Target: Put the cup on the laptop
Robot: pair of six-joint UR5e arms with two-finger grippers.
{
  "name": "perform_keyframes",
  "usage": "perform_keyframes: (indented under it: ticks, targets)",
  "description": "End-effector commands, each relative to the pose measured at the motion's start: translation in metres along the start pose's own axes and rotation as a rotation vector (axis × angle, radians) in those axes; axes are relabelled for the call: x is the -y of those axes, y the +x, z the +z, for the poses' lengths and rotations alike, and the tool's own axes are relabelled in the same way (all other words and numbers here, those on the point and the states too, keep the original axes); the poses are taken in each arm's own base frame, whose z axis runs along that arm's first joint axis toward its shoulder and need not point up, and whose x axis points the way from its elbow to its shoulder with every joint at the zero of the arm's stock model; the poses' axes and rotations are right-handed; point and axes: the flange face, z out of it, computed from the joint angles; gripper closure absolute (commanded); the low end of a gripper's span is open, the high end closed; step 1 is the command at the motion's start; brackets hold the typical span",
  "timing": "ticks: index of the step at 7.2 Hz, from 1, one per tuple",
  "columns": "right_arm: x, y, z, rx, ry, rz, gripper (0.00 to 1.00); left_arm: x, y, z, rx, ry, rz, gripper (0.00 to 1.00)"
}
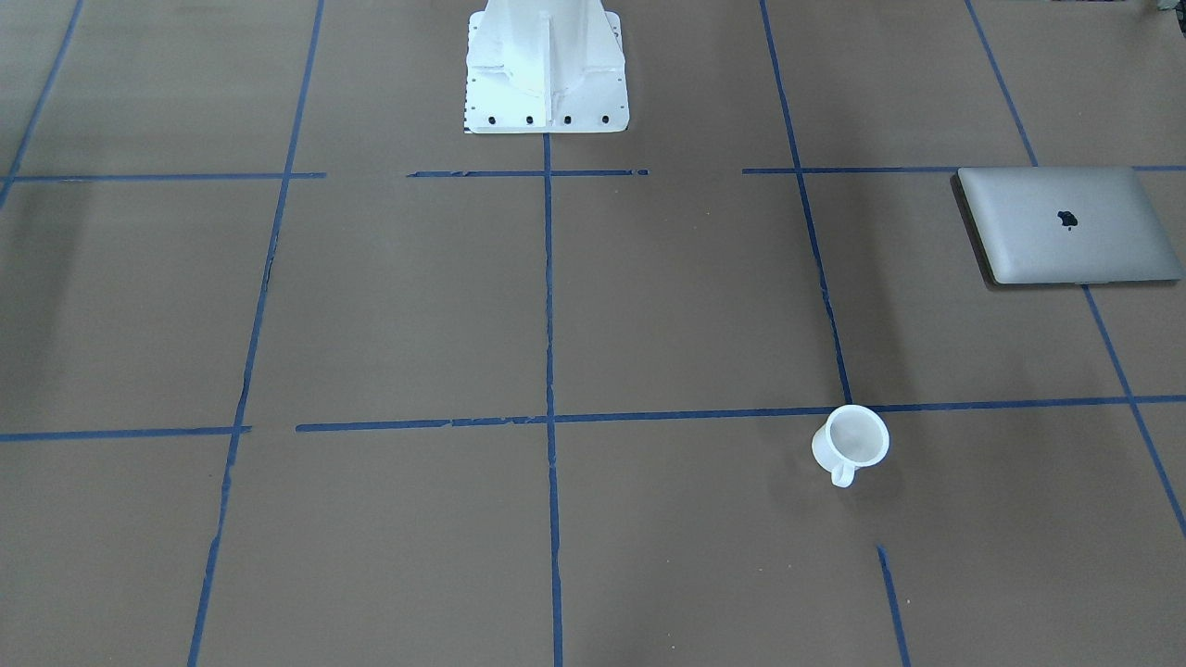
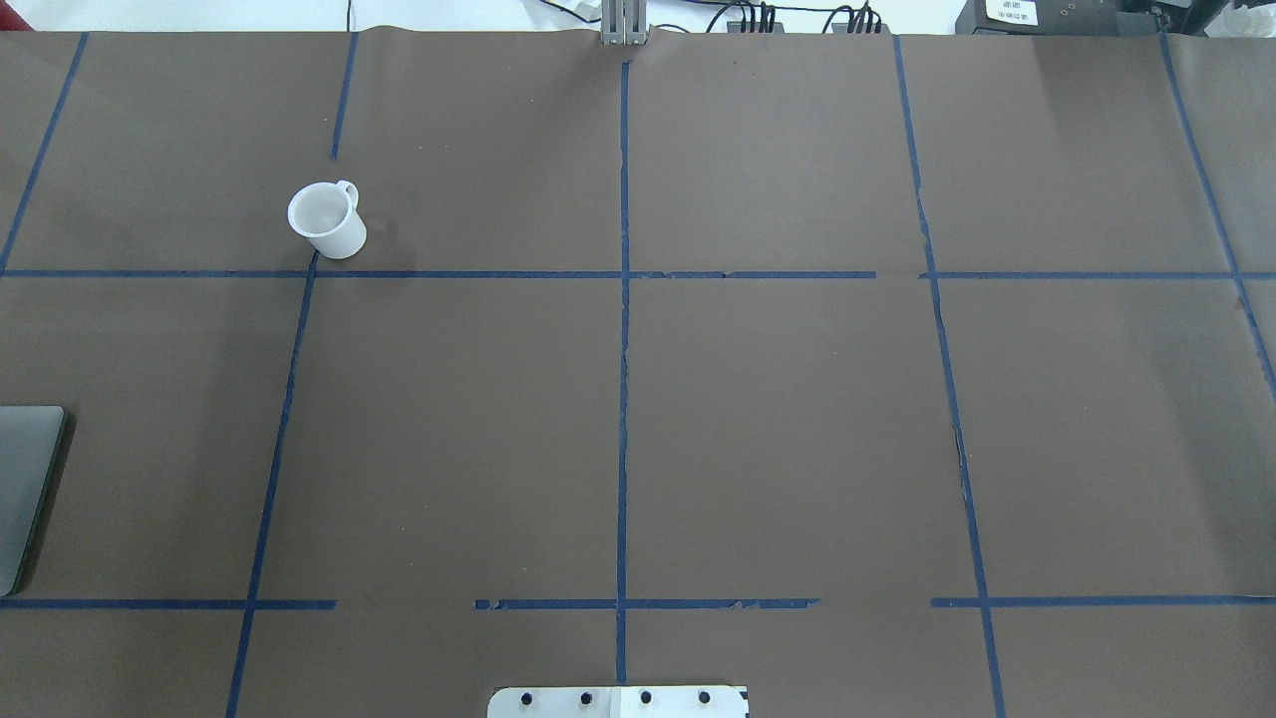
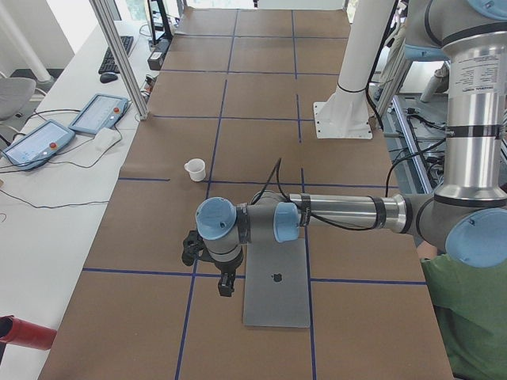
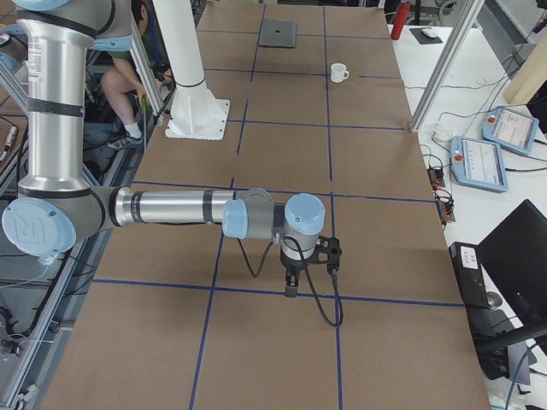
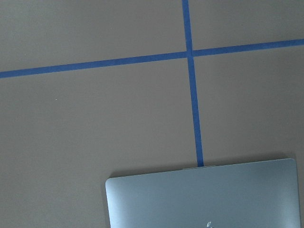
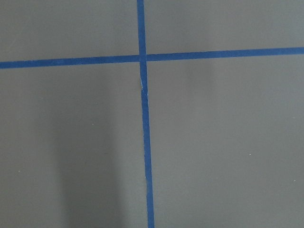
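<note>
Task not yet begun, by the look of it. The cup (image 1: 852,440) (small, white, tapered, loop-handled) stands upright and unheld on the brown paper (image 1: 417,306), well beyond the left gripper (image 3: 225,283). The laptop (image 3: 276,285) — flat, matte silver, closed — lies just beside that gripper, offering a level landing. The right gripper (image 4: 291,289) hangs far from both. Whether either gripper is parted or closed cannot be told.

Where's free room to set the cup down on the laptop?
Whole laptop lid is bare; logo at centre. Brown table between cup and laptop holds only tape lines. Only crowding: left arm hanging by the laptop.
</note>
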Motion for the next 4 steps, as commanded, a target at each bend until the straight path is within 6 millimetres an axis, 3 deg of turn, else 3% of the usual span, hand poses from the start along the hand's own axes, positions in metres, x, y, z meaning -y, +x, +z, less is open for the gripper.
perform_keyframes:
  ticks: [1, 3, 4]
  targets:
    - [0.0, 0.0, 0.0, 0.0, 0.0, 0.0, 0.0, 0.002, 0.006, -0.005, 0.001, 0.015, 0.022, 0.0]
    - [0.0, 0.0, 0.0, 0.0, 0.0, 0.0, 0.0, 0.025, 0.024, -0.025, 0.008, 0.052, 0.053, 0.0]
    - [0.0, 0.0, 0.0, 0.0, 0.0, 0.0, 0.0, 0.062, 0.055, -0.042, 0.012, 0.072, 0.07, 0.0]
